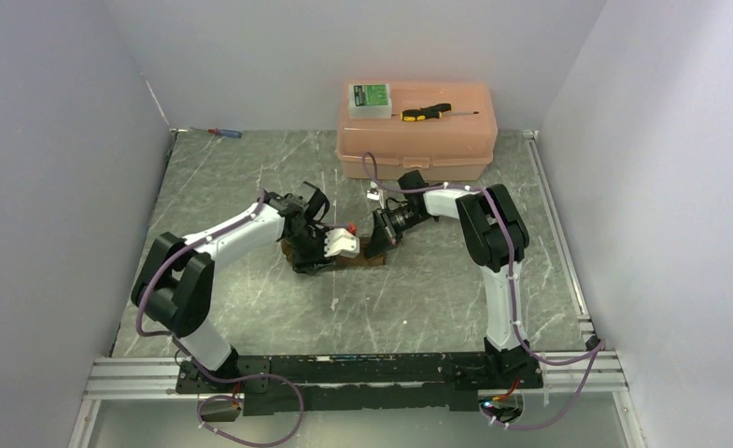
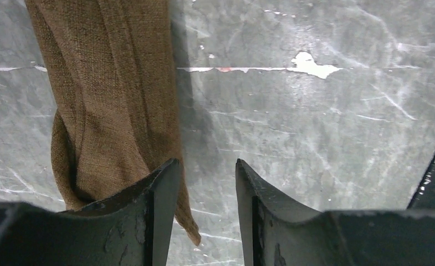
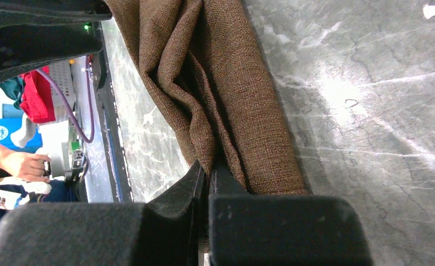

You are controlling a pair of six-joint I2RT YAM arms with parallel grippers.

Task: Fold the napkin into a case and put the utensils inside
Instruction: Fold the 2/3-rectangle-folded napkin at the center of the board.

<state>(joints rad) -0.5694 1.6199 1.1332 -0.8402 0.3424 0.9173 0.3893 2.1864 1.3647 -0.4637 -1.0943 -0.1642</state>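
1. Top view: both arms reach in to mid-table and meet over the napkin (image 1: 370, 254), which lies as a narrow brown bundle between them. My left gripper (image 1: 330, 250) is angled down at its left end and my right gripper (image 1: 379, 241) at its right end. I judge the two are set opposite each other so that one can pin the cloth while the other works a fold. The pink box (image 1: 416, 140) with the yellow-and-black screwdriver (image 1: 426, 113) on its lid sits well behind. I can't see the utensils anywhere, so the cloth is not yet a finished case.

2. Left wrist view: the fingers (image 2: 159, 188) stand partly apart with mostly bare table (image 2: 315, 138) in the gap, so this hand holds nothing. The napkin runs up the left of the view in long folds, and its lower tip lies just beside the left finger. The wrist is low and pitched steeply toward the surface.

3. Right wrist view: here the jaws are closed tight on a pinch of the napkin's gathered edge, and the folds fan away from the grip. The hand sits close to the table. I read this as the anchor that holds the layers together while the left hand is free.
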